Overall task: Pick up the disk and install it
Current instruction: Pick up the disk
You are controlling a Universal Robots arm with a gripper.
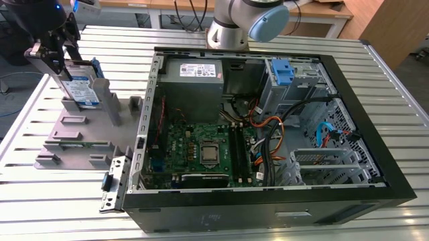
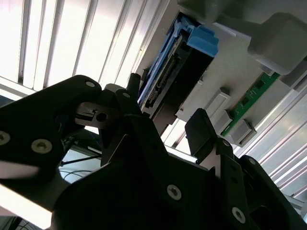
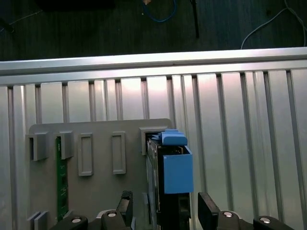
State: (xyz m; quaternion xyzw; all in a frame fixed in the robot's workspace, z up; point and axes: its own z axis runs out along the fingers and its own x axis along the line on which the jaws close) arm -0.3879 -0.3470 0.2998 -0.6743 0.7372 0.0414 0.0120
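Observation:
The disk (image 1: 82,90), a silver drive with a white-and-blue label in a blue carrier, stands on edge in a slot of the grey fixture (image 1: 80,131) at the exterior view's left. My gripper (image 1: 62,60) hangs right over its upper end. In both wrist views the two black fingers straddle the disk (image 3: 176,172) with a gap on each side, so the gripper (image 3: 167,207) is open. The drive's connector edge (image 2: 165,79) and blue carrier tab show between the fingertips (image 2: 200,125).
An open computer case (image 1: 375,150) lies on the slatted metal table (image 1: 54,201), with a motherboard (image 1: 204,150), a grey power-supply box (image 1: 194,70) and a blue bracket (image 1: 283,70) in the drive bay. A green memory stick (image 3: 60,177) sits in the fixture. The arm's base (image 1: 231,30) stands behind the case.

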